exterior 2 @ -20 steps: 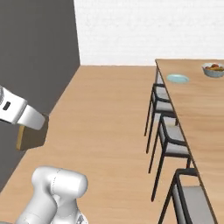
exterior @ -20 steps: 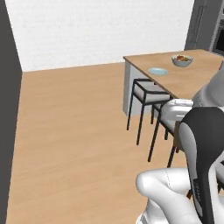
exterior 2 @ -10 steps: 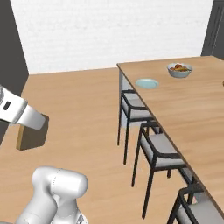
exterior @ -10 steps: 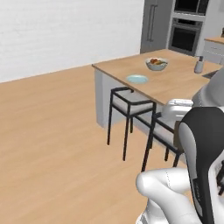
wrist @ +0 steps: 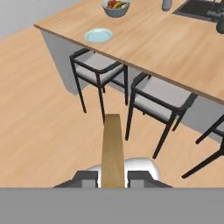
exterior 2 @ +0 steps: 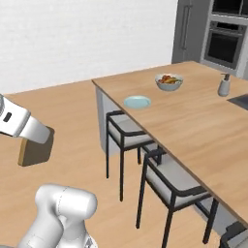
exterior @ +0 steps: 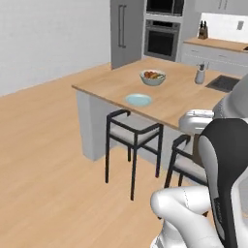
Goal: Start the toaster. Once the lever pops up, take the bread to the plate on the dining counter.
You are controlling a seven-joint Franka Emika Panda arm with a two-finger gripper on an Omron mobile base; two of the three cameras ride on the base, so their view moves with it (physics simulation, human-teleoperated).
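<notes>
The gripper pinches the bread edge-on (hand view); the right base view shows its broad face. The plate sits near the dining counter's corner, 2 stools below.

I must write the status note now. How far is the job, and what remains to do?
Done: the bread is out of the toaster, edge-on between the fingers of the claw. In hand: carrying it toward the dining counter; stools stand between. Left: reach the pale blue plate, empty near the counter's corner beside the fruit bowl, and lay the slice on it.
</notes>
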